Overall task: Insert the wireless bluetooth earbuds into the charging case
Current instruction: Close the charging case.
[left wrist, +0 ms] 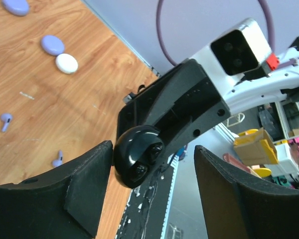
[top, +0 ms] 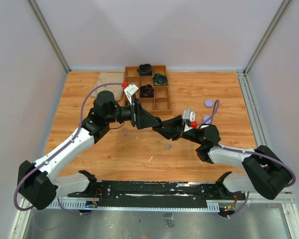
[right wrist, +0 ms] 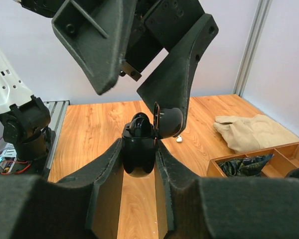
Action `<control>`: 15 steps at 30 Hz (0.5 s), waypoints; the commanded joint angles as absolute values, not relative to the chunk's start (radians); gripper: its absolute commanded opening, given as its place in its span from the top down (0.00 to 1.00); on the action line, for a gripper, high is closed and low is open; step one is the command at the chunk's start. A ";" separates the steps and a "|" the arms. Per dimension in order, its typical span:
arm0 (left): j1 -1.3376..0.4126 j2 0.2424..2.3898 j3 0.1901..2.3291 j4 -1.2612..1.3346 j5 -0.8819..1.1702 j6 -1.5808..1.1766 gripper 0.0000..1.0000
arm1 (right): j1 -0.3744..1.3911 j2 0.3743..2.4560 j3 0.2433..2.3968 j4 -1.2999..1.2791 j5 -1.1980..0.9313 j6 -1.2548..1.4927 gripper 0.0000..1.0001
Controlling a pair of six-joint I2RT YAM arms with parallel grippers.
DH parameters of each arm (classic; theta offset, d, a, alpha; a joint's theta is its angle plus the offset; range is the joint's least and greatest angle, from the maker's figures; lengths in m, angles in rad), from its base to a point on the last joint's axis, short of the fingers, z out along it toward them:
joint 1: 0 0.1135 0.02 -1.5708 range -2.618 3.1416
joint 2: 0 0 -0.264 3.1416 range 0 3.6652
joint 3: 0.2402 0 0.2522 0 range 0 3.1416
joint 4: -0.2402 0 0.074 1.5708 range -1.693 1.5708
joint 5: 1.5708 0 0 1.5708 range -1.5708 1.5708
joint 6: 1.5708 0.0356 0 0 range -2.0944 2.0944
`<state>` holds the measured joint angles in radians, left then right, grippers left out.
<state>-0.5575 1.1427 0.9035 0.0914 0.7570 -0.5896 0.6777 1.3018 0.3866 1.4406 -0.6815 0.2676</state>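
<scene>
My right gripper [right wrist: 138,149] is shut on a black charging case [right wrist: 138,154], held upright above the table with its lid [right wrist: 170,122] swung open. A black earbud [right wrist: 139,124] sits in the case's top. My left gripper [left wrist: 153,158] is open, its fingers [right wrist: 97,47] hanging just above the case. The same case [left wrist: 137,162] lies close against one left finger. Two lilac earbuds [left wrist: 6,121] [left wrist: 58,159] lie loose on the wood, and a white one [right wrist: 179,139] lies beyond the case. In the top view the two grippers meet at mid-table [top: 152,123].
Round pucks lie on the table's right side: two lilac [left wrist: 52,45] [left wrist: 15,6] and one white [left wrist: 67,63]. A wooden compartment tray [top: 162,102] holding dark items stands at the back. A beige cloth [top: 109,79] lies to the left of it.
</scene>
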 commanded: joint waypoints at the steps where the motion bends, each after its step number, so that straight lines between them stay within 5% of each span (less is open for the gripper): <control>1: -0.551 1.133 0.880 0.205 0.861 -0.632 0.30 | 0.689 1.310 0.410 1.489 -0.699 0.280 0.98; 15: -0.551 1.056 0.873 0.223 0.894 -0.569 0.37 | 0.688 1.304 0.396 1.461 -0.730 0.292 0.98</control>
<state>-0.5507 1.0943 0.8707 0.1822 0.8509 -0.5983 0.6777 1.3060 0.3866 1.4384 -0.7048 0.2737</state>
